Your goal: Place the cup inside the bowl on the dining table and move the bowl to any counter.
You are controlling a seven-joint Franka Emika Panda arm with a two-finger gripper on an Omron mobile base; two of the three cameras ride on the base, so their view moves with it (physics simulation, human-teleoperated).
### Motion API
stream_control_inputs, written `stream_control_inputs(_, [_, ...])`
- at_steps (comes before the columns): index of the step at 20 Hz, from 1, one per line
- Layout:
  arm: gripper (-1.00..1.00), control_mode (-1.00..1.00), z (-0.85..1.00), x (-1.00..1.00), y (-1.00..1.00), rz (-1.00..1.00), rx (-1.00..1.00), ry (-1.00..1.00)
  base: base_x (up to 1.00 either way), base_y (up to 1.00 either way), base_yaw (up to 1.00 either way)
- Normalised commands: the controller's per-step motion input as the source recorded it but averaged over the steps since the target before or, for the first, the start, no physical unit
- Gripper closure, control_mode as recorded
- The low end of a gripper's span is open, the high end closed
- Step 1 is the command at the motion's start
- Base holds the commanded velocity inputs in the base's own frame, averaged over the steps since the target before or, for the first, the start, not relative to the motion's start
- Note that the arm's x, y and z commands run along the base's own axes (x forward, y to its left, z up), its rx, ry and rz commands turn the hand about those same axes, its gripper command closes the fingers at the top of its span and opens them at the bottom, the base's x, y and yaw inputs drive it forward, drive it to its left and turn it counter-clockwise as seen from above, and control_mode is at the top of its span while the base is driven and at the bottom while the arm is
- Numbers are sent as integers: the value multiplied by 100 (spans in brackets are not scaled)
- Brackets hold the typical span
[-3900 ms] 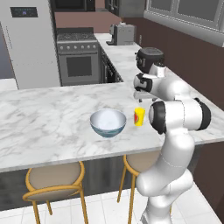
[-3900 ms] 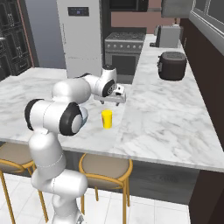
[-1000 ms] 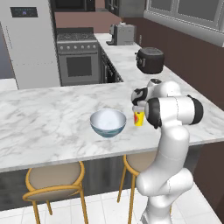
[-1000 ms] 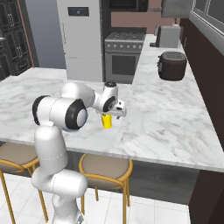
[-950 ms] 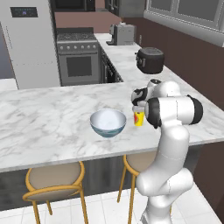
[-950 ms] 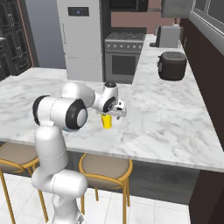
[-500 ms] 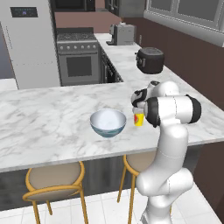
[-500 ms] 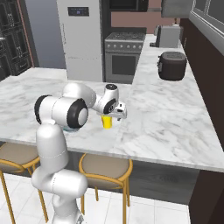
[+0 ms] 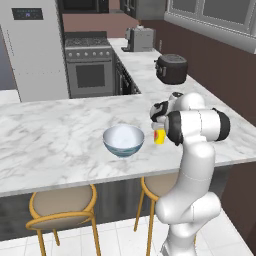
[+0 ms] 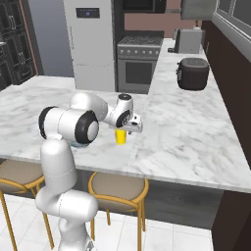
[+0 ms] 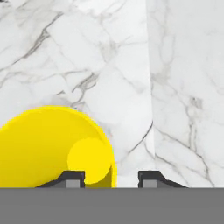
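1. Left base view: a long white-grey marble dining table (image 9: 60, 135) runs across the frame, with round tan stools on gold legs (image 9: 62, 207) tucked under its near edge.
2. A round, deep bowl, white inside and glossy pale blue-grey outside (image 9: 123, 141), stands upright on the marble near the table's front edge.
3. A small yellow cup (image 9: 160, 136) stands upright on the same table, to the right of the bowl and apart from it.
4. The white robot arm with dark joints (image 9: 195, 150) rises at the lower right and bends so that its two-finger gripper (image 9: 156, 127) sits directly above the cup.
5. Right base view: the gripper (image 10: 128, 128) hangs over the rim of the yellow cup (image 10: 120, 137), and the arm's body hides most of the bowl.
6. Hand view: the camera looks straight down into the cup (image 11: 48, 146), showing its yellow interior and round bottom.
7. One dark fingertip (image 11: 73, 179) sits over the cup's opening, inside the rim, and the other stands over bare marble outside it, so the cup's wall lies between them.
8. The fingers are spread apart and are not squeezing the cup.
9. Behind the table, a white-grey marble counter over dark cabinets (image 9: 150, 75) carries a dark rounded toaster and a silver coffee machine.
10. A steel oven range (image 9: 90, 70) and a tall grey refrigerator (image 9: 32, 50) stand against the back wall.
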Motion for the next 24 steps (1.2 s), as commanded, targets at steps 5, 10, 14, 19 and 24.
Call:
stream_control_inputs(5, [100, -100, 0, 0, 0, 0, 0, 0, 0, 0, 0])
stream_control_inputs(10, [100, -100, 0, 0, 0, 0, 0, 0, 0, 0, 0])
stream_control_inputs(14, [100, -100, 13, -2, 0, 0, 0, 0, 0, 0, 0])
stream_control_inputs(19, [100, -100, 35, -9, 0, 1, 0, 0, 0, 0, 0])
stream_control_inputs(24, [100, -100, 46, -9, 0, 0, 0, 0, 0, 0, 0])
